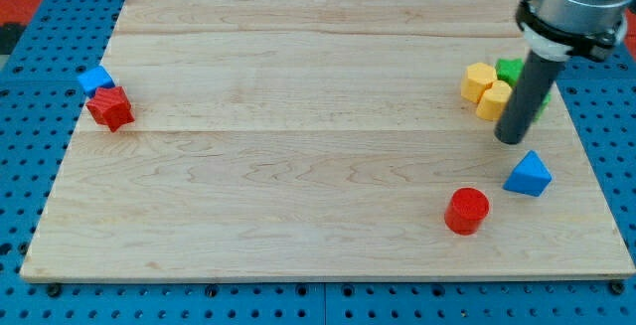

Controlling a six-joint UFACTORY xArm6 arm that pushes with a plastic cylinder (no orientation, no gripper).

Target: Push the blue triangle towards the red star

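Blue triangle (528, 175) sits near the view's lower right, beside the red cylinder (466, 211) — the red star (110, 107) lies far off at the view's left edge, touching a blue block (95, 79). My tip (512, 138) (a bare rod, gripping nothing) stands just above-left of the triangle, apparently apart — nearly the whole push remains.

Arm enters from the view's top right corner, grey cylindrical housing with dark band, partly cut off by frame edge. Straight dark rod hangs down from it, slightly tilted toward the view's left at its lower end. My tip (511, 140) sits low at the view's right side, rod fully visible, nothing attached to it.
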